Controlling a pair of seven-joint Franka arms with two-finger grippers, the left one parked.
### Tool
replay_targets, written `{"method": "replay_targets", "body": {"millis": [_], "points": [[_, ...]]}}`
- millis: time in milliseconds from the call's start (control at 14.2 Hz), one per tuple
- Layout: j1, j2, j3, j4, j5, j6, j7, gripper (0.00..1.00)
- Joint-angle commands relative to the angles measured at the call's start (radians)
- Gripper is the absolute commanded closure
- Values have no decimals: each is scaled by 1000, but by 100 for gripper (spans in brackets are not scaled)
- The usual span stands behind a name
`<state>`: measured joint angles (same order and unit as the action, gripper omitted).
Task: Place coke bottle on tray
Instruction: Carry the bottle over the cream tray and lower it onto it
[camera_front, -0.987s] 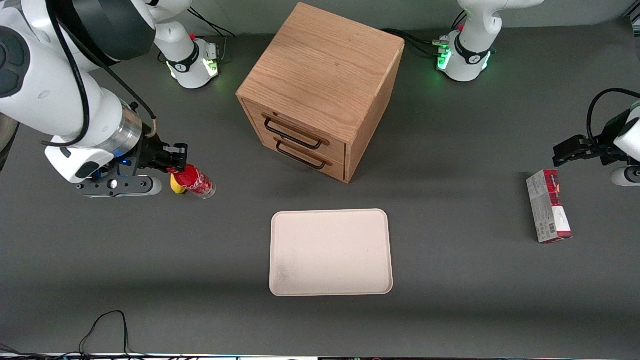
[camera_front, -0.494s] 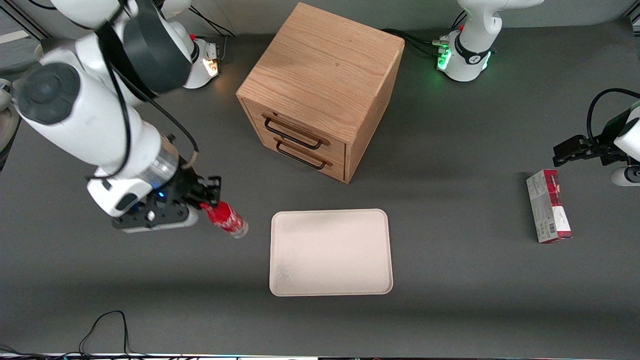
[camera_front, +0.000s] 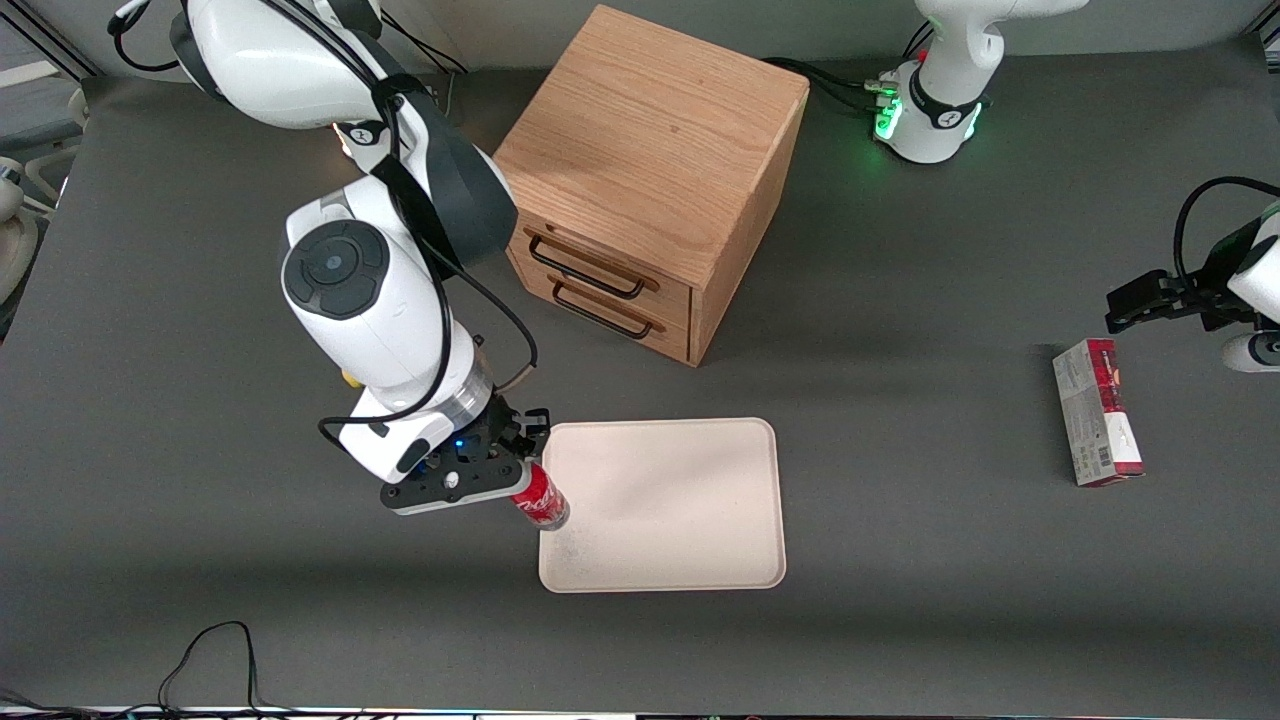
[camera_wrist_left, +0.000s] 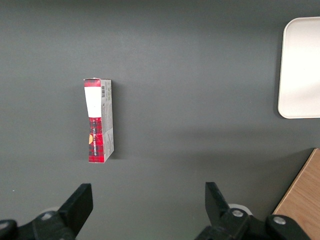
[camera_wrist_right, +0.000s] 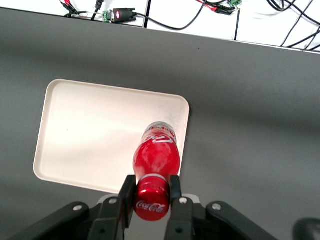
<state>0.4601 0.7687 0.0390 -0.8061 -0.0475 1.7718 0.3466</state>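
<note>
My right gripper (camera_front: 520, 470) (camera_wrist_right: 151, 192) is shut on the red cap of the coke bottle (camera_front: 540, 502) (camera_wrist_right: 156, 157). The bottle hangs from the fingers above the table, its clear base over the tray's edge toward the working arm's end. The tray (camera_front: 680, 510) (camera_wrist_right: 95, 135) is a cream-white flat rectangle with a low rim, lying nearer the front camera than the cabinet. A corner of the tray (camera_wrist_left: 302, 70) shows in the left wrist view.
A wooden drawer cabinet (camera_front: 645, 170) with two dark handles stands farther from the front camera than the tray. A red-and-grey box (camera_front: 1097, 425) (camera_wrist_left: 98, 120) lies toward the parked arm's end. A small yellow object (camera_front: 351, 379) peeks out beside my arm.
My right arm has carried the coke bottle from the working arm's end of the table toward the tray and nearer the front camera, reaching the tray's edge. The yellow object stayed where it was.
</note>
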Motion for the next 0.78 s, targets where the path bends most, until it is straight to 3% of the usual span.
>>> {"method": "replay_targets", "body": {"millis": [0,705], "points": [[-1,79,-4,58,-20,31,2,100],[2,196,-7,48,-20,58,-1,100]]}}
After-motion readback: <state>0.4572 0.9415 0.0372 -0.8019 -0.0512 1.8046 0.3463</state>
